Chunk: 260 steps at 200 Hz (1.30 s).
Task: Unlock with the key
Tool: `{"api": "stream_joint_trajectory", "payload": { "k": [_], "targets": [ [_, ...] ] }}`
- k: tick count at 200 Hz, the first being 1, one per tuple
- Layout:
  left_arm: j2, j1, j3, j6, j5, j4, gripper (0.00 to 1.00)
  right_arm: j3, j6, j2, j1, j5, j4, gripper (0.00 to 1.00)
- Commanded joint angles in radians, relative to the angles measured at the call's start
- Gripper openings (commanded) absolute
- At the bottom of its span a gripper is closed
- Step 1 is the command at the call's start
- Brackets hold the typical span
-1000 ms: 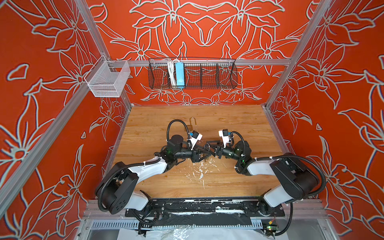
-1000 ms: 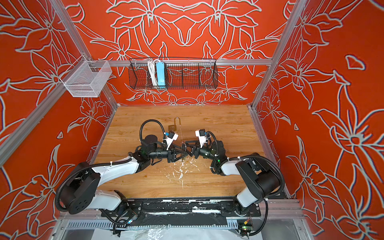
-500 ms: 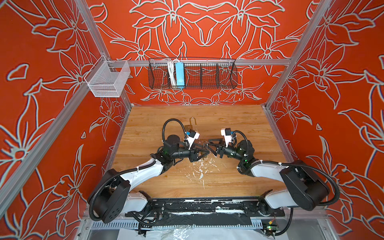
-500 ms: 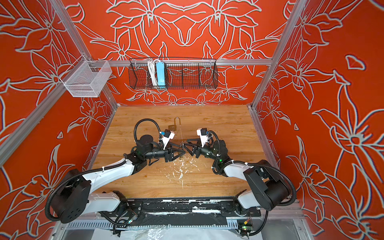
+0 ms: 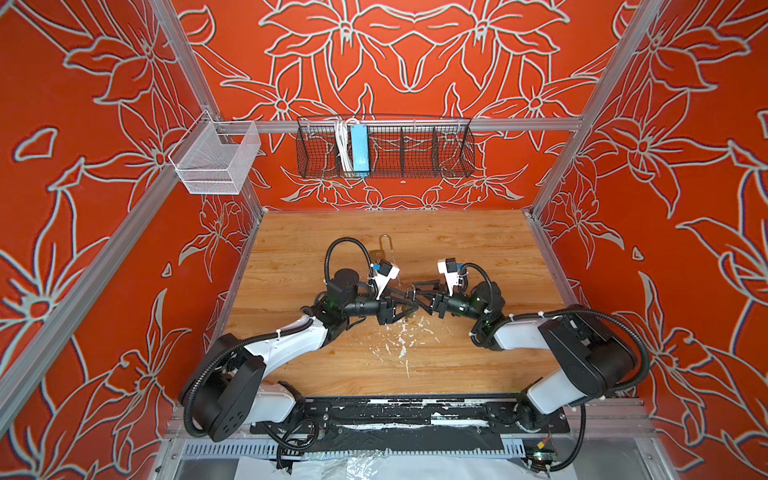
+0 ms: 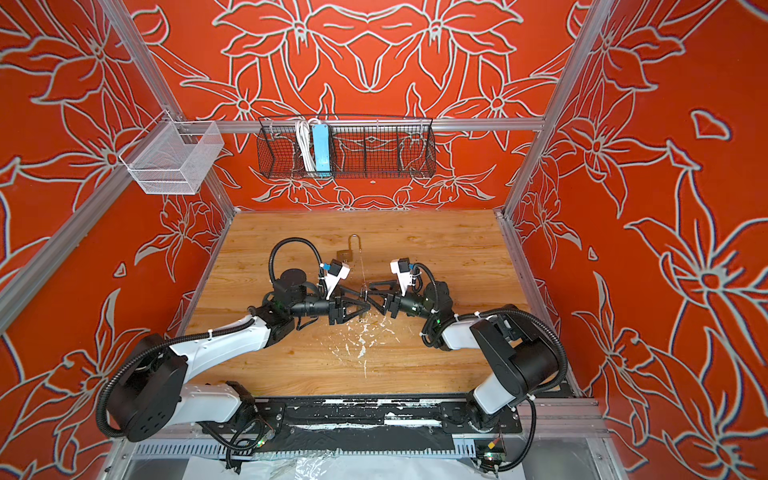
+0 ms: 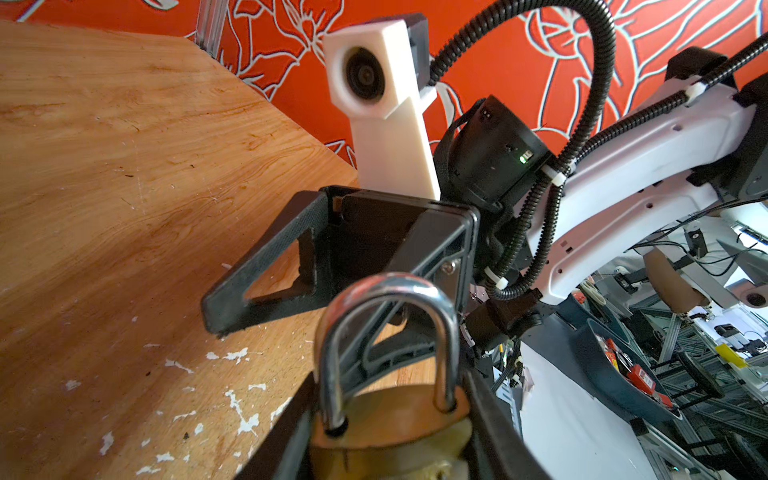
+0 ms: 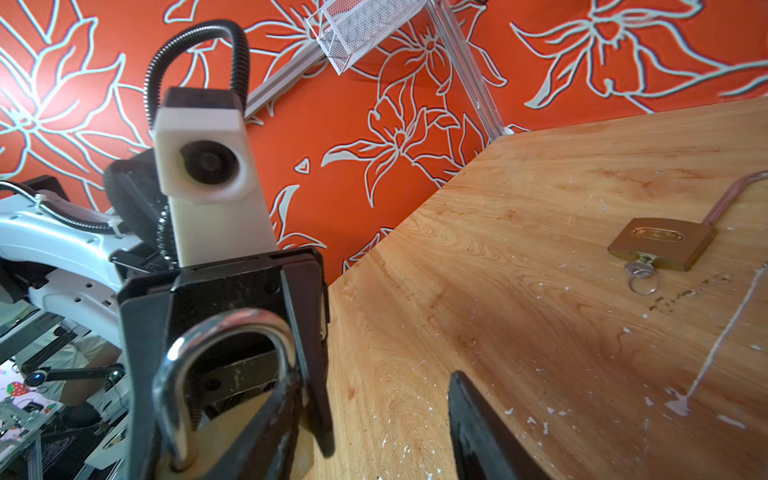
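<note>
**Inspector:** Report the left hand.

**Assessor:** The left hand point(image 5: 401, 309) is closed on the held padlock point(image 7: 390, 419). The brass body is clamped between its two fingers. The steel shackle point(image 7: 386, 291) stands upward, above the body. Both shackle legs enter the body.

**Inspector:** Location of that item?

**Assessor:** Over the middle of the worktop point(image 5: 457, 249), where the two hands meet tip to tip in both top views. The keyway end is hidden behind the fingers in every view.

**Inspector:** And the right hand?

**Assessor:** Its jaws stand wide apart and grip nothing. Bare wood shows through the gap in the right wrist view. One finger point(image 8: 266, 415) lies just beside the shackle, and I cannot tell whether it touches. The other finger point(image 8: 478, 432) is well clear.

**Inspector:** Where is the key?

**Assessor:** The key point(image 8: 642, 270) is seated in a second padlock point(image 8: 660, 243), and a small ring hangs from its head. That lock lies flat on the worktop further back, behind the left arm's wrist camera. Its long shackle points towards the rear wall. Neither hand is touching it.

**Inspector:** Is that shackle latched?

**Assessor:** I cannot tell from these views.

**Inspector:** Surface condition?

**Assessor:** White flecks mark the wood in front of the two hands.
</note>
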Motion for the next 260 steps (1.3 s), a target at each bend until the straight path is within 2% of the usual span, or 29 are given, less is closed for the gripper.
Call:
{"api": "stream_joint_trajectory", "payload": {
  "k": [1, 91, 107, 134, 177, 204, 260],
  "targets": [
    [-0.017, 0.011, 0.002, 0.017, 0.021, 0.063, 0.00, 0.011, 0.020, -0.023, 0.006, -0.049, 0.068, 0.58],
    [0.094, 0.012, 0.044, -0.060, 0.141, 0.147, 0.00, 0.017, 0.044, -0.004, 0.006, -0.055, 0.096, 0.58],
    [0.102, 0.006, 0.049, -0.071, 0.148, 0.157, 0.00, 0.018, 0.027, -0.005, 0.008, -0.027, 0.058, 0.58],
    [0.095, -0.005, 0.057, -0.053, 0.110, 0.115, 0.00, 0.026, -0.055, -0.037, 0.013, 0.071, -0.111, 0.58],
    [0.053, -0.033, 0.077, -0.006, -0.118, -0.041, 0.00, 0.028, -0.231, -0.201, 0.037, 0.358, -0.492, 0.58],
    [0.007, -0.064, 0.089, 0.067, -0.300, -0.162, 0.00, 0.034, -0.275, -0.279, 0.049, 0.578, -0.676, 0.59],
    [-0.003, -0.127, 0.140, 0.138, -0.755, -0.366, 0.00, 0.046, -0.278, -0.284, 0.051, 0.624, -0.729, 0.59]
  ]
}}
